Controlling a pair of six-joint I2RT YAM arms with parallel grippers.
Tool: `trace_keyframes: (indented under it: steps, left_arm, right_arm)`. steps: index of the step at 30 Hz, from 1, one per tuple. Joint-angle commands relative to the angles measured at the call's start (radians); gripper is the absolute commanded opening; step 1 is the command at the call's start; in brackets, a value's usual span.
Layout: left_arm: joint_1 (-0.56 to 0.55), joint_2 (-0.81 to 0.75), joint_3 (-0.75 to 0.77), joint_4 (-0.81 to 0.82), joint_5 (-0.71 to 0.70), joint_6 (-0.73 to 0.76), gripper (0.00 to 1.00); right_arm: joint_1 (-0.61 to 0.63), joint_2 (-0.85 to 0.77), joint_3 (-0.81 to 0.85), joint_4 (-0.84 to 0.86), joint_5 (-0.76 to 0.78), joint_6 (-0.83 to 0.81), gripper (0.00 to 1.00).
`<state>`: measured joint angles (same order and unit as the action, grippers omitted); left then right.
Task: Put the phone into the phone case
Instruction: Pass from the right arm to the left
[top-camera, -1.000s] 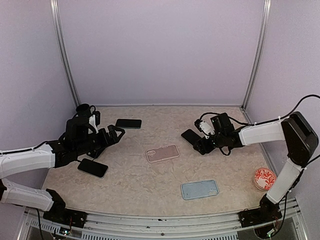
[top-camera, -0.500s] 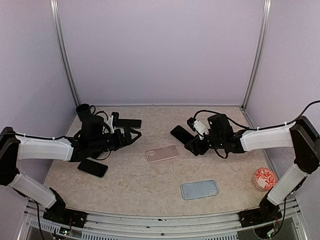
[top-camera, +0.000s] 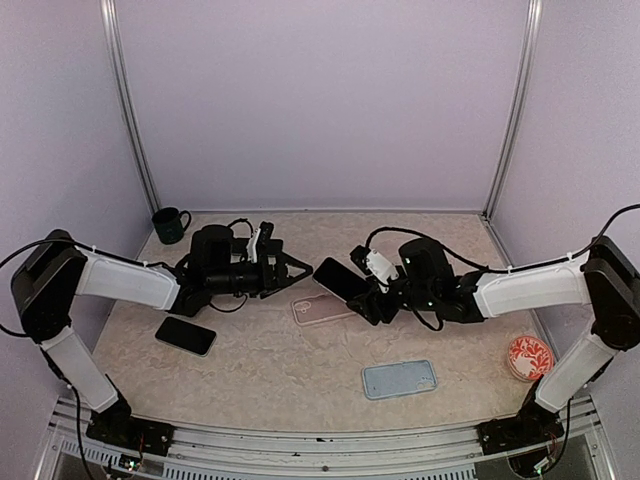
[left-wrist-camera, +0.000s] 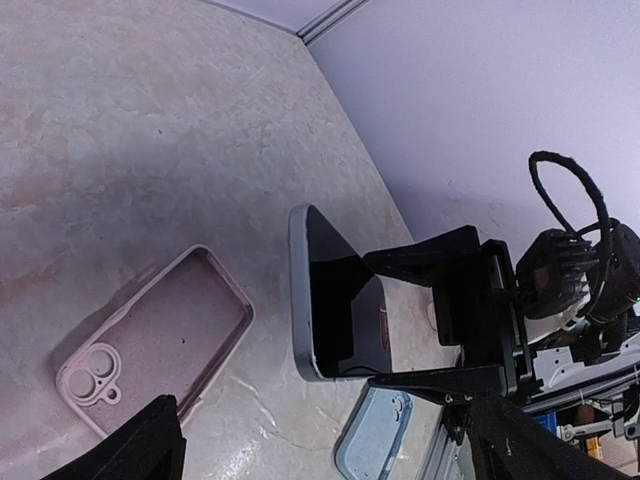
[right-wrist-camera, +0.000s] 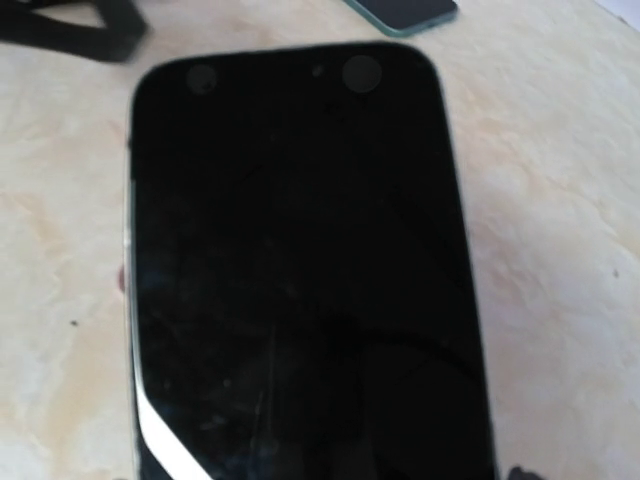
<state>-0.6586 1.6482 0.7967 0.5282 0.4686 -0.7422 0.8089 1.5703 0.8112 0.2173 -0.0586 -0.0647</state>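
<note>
The right gripper (top-camera: 362, 291) held the phone (top-camera: 342, 279) by its sides, its jaws pressed against the two long edges, and the phone stood tilted above the table (top-camera: 260, 370) with its dark screen turned up and toward the left arm. In the left wrist view the phone (left-wrist-camera: 335, 300) hung just beside the pink case (left-wrist-camera: 158, 345), which lay flat on the table with its hollow side up and its camera hole at the near end. The phone was not yet inside the case. The left gripper (top-camera: 290, 271) had its fingers spread wide, it held nothing, and it pointed at the phone from the left. On the table there were also a blue case (top-camera: 399, 379), a second phone (top-camera: 185, 335), a dark mug (top-camera: 170, 224) and a small red dish (top-camera: 529, 356).
</note>
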Motion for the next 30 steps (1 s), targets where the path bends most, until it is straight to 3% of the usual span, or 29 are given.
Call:
trace_keyframes:
  steps: [1, 13, 30]
  left_arm:
    - [-0.006, 0.053, 0.049, 0.051, 0.079, -0.022, 0.96]
    - [-0.009, 0.141, 0.102, 0.103, 0.182, -0.074, 0.9]
    - [-0.017, 0.183, 0.113, 0.147, 0.246, -0.108, 0.65]
  right_arm:
    - [0.033, -0.049, -0.016, 0.102, 0.019, -0.021, 0.55]
    - [0.083, -0.04, -0.029, 0.137, 0.035, -0.052, 0.55]
    - [0.135, -0.002, -0.005, 0.126, 0.096, -0.104, 0.55]
